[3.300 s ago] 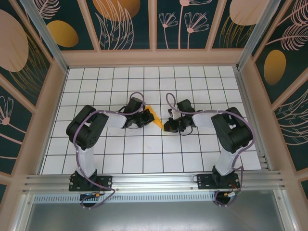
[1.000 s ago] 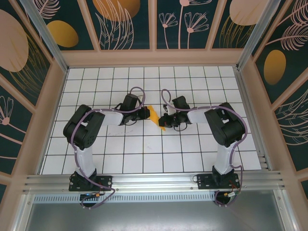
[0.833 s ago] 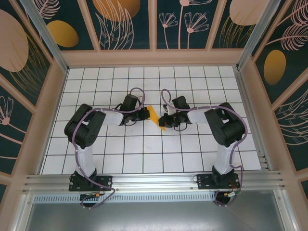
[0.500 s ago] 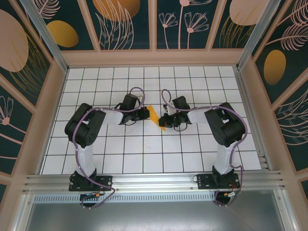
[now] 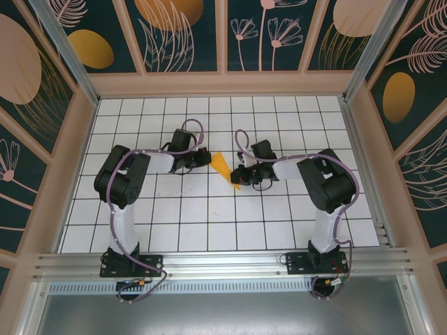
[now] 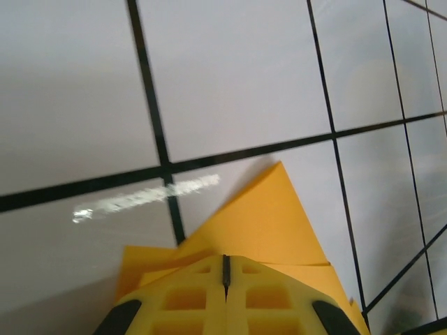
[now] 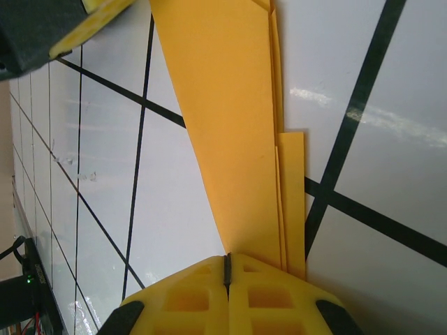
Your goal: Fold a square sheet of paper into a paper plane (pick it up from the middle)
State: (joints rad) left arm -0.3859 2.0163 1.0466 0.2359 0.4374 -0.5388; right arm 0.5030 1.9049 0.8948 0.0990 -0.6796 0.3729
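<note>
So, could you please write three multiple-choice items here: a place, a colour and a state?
1. Where does the folded paper lie? A) between the left gripper and the right gripper B) inside a bowl C) on a shelf
2. What colour is it? A) white B) orange-yellow C) blue
3. How do the left gripper's jaws stand? A) wide open B) round a cup C) shut
Answers: 1 A, the top view shows it; 2 B, plain in both wrist views; 3 C, its fingertips meet.

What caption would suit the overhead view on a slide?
Left gripper and right gripper, both shut, flank a folded orange paper on a gridded table.
</note>
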